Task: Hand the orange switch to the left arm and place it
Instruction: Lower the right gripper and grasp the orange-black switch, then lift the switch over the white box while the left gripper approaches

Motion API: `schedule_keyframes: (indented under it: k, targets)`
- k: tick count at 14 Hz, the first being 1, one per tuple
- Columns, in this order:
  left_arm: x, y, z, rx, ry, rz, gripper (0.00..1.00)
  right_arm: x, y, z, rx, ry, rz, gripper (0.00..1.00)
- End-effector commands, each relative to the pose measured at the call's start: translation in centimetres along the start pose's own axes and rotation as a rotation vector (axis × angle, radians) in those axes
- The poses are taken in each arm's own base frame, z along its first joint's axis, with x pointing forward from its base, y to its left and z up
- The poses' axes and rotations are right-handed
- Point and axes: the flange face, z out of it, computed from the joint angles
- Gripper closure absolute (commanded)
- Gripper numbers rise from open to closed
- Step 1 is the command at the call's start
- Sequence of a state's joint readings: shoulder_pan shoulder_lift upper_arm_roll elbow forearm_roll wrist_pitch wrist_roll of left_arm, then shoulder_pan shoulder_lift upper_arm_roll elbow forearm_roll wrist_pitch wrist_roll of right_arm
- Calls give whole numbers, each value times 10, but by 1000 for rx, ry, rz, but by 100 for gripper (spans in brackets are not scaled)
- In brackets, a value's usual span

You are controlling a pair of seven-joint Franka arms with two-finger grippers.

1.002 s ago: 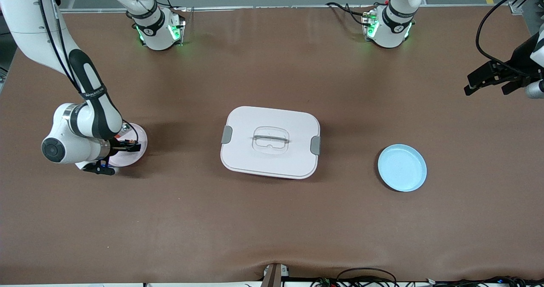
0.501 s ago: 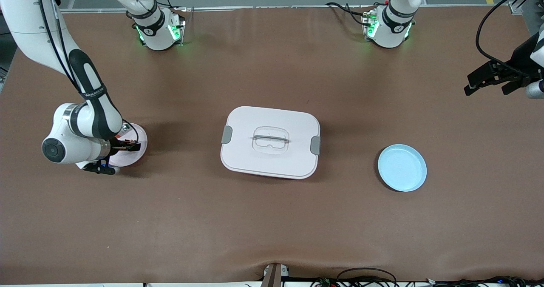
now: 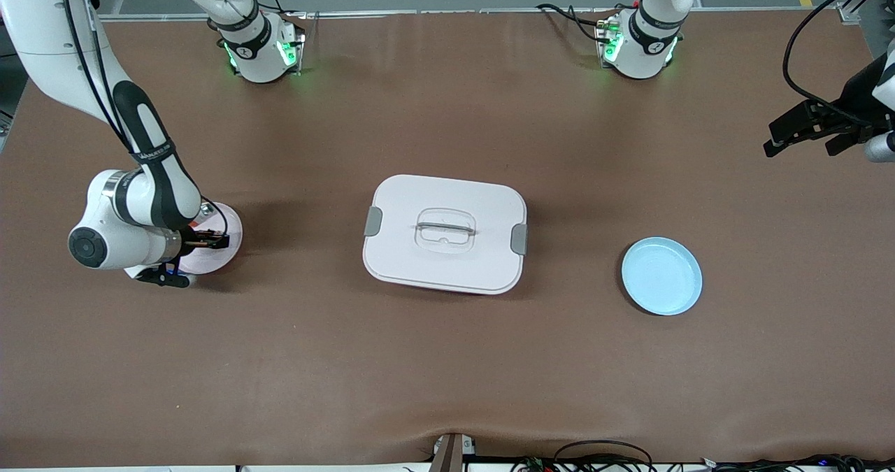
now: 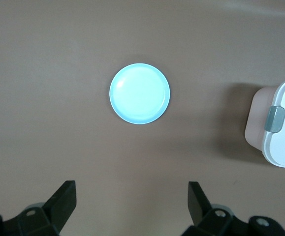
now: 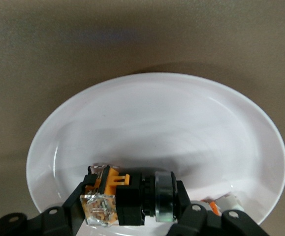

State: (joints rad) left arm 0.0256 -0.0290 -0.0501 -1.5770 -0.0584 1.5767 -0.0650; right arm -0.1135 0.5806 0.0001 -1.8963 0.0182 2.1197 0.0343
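The orange switch (image 5: 117, 184), a small black block with an orange piece, a clear end and a round black end, lies in a white plate (image 5: 172, 123) at the right arm's end of the table. My right gripper (image 5: 131, 199) is down in that plate (image 3: 229, 247) and shut on the switch, one finger on each side. My left gripper (image 3: 804, 133) waits open and holding nothing above the table at the left arm's end, its fingertips (image 4: 67, 191) wide apart. The white lidded box (image 3: 445, 234) stands mid-table between the two plates.
A light blue plate (image 3: 661, 276) lies bare between the box and the left arm's end, and it also shows below the left gripper as a blue plate (image 4: 140, 93) beside the box's latch (image 4: 275, 119). A small pale part with an orange bit (image 5: 222, 202) lies in the white plate.
My right gripper's fingers have drawn together onto the switch in the plate. The left arm, the box and the blue plate have not moved.
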Motion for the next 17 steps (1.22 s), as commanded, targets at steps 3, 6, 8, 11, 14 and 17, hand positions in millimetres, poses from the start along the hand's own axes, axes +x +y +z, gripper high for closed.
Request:
schedule_keyframes:
  k: [3, 6, 8, 11, 14, 17]
  targets:
    - [0, -3, -4, 14, -5, 13, 0, 4, -1, -30, 8, -33, 3, 100]
    - [0, -3, -4, 14, -5, 13, 0, 7, -6, -52, 6, -57, 4, 100]
    - [0, -2, -4, 14, -5, 15, 0, 7, -14, -70, 9, -78, -2, 100]
    - [0, -2, -4, 14, -3, 13, 0, 7, -27, -102, 19, -101, 5, 100]
    - [0, -3, -4, 14, -5, 13, 0, 2, -52, -121, -1, -127, 44, 100]
    - [0, -2, -4, 14, -5, 13, 0, -4, -69, -130, 61, -169, 96, 100]
